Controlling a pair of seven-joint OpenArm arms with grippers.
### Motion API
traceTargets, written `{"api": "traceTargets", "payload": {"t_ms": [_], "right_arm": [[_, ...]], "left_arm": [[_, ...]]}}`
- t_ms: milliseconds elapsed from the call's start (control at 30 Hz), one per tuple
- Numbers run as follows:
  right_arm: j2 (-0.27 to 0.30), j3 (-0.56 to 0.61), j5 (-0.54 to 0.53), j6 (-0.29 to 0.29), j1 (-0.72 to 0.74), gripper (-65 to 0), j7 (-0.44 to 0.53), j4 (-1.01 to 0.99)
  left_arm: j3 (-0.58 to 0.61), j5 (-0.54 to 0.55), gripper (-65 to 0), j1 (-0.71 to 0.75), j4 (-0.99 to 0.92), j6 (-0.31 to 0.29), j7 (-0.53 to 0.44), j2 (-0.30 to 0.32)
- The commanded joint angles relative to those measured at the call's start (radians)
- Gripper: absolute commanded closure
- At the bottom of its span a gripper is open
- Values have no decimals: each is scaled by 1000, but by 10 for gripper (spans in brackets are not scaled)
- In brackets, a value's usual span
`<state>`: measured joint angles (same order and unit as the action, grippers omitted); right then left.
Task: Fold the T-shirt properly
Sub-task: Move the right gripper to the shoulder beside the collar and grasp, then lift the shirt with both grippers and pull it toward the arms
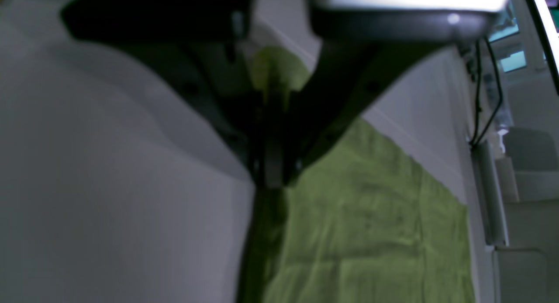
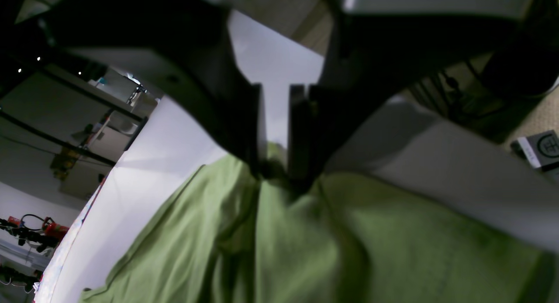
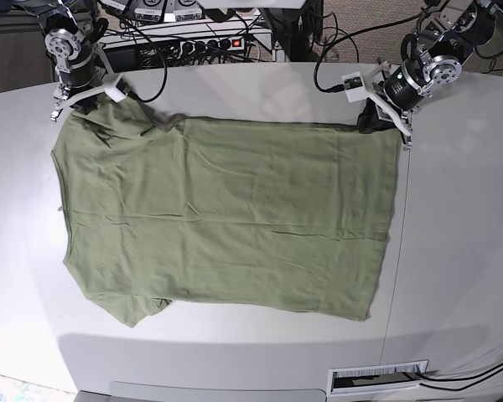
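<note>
T-shirt (image 3: 226,218) spread out, far edge lifted, long axis nine-to-three; left claw (image 3: 370,122) clamped on two-o'clock hem corner, right claw (image 2: 275,132) part-open, straddling ten-o'clock shoulder fabric.

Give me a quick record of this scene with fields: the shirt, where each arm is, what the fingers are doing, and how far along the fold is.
shirt: T-shirt, green, spread out with its far edge lifted off the table, neckline at the base view's left
left gripper: at the shirt's far hem corner, fingers shut on the cloth
right gripper: at the far shoulder by the sleeve, fingers narrow around a bunch of cloth; whether it is firmly gripped is unclear
fold: not yet begun, no layer turned over
</note>
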<state>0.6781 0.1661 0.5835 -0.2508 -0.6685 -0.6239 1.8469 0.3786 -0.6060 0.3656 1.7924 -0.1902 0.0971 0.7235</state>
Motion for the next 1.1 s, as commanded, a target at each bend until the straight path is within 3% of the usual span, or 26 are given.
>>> {"api": "traceTargets", "payload": {"t_ms": [0, 100, 267, 367, 600, 667, 800, 967, 1067], "right_arm": [[1, 16, -61, -74, -16, -103, 29, -7], [1, 16, -47, -74, -16, 0, 18, -6], [1, 16, -42, -74, -19, 0, -2, 1], [1, 16, -36, -74, -40, 0, -18, 44], [1, 3, 12, -74, -180, 0, -47, 203], [1, -23, 12, -74, -217, 0, -46, 226], [1, -106, 11, -74, -289, 0, -46, 273], [1, -225, -20, -74, -380, 0, -38, 355], [1, -282, -36, -73, -404, 0, -35, 394]], "left_arm": [[-1, -1, 0, 5, 5, -16, 15, 16], [-1, -1, 0, 5, 5, -16, 15, 16], [-1, -1, 0, 6, 9, -8, 19, 17], [-1, -16, 0, 27, 29, 39, 45, 23], [-2, -57, 0, 149, 177, 72, 100, 92], [-2, -61, 0, 180, 215, 76, 141, 99], [-2, -137, 0, 221, 235, 162, 167, 130], [-2, -161, 0, 226, 235, 177, 204, 195], [-2, -203, 0, 230, 235, 232, 210, 214]]}}
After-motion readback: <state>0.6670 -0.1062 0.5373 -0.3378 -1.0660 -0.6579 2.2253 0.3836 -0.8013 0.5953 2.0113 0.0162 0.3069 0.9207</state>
